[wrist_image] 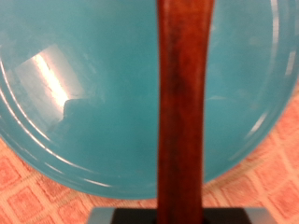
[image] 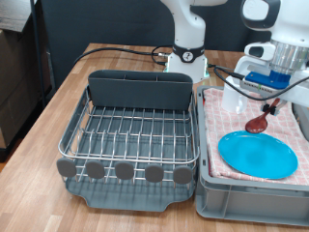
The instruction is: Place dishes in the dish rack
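Wooden table [image: 48,106]; gripper [image: 273,95] holds spoon [image: 259,120] tilted, bowl down, above plate [image: 257,155].

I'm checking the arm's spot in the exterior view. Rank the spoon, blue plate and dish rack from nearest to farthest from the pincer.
1. Spoon: hanging from the pincer, at the exterior view's right.
2. Blue plate: on the checked cloth, just below the spoon.
3. Dish rack: farthest, at the exterior view's left.

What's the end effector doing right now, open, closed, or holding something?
End effector: closed on the spoon, lifted above the blue plate.
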You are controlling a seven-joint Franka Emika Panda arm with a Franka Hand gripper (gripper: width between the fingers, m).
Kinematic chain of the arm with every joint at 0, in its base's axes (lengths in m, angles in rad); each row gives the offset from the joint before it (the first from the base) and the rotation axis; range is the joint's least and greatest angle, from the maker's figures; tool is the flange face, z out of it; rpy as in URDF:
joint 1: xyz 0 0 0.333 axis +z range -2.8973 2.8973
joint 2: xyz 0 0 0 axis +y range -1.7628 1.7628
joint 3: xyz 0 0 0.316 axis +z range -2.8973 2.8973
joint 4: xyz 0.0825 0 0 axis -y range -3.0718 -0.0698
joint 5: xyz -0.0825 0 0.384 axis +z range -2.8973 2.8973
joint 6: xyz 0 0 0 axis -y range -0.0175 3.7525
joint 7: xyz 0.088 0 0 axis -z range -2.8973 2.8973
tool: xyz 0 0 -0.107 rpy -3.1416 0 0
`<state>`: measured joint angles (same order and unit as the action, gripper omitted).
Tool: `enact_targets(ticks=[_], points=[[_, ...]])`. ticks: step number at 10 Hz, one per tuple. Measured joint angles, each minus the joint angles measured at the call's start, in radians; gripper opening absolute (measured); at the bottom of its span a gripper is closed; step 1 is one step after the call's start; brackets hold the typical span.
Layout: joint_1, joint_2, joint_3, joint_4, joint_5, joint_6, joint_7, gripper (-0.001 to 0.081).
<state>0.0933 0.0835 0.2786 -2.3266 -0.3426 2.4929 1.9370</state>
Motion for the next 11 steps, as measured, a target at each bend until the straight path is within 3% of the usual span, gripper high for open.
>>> enact_targets(ticks=[3, 4, 7, 11], points=[[0.001, -0.107, 0.001, -0.014, 0.094, -0.096, -0.107, 0.0080], [0.001, -0.103, 0.001, -0.014, 0.091, -0.094, -0.099, 0.0080], [-0.009, -0.125, -0.016, -0.028, 0.088, -0.189, 0.134, 0.0080], [-0.030, -0.241, -0.071, -0.145, 0.123, -0.194, 0.327, 0.0080]])
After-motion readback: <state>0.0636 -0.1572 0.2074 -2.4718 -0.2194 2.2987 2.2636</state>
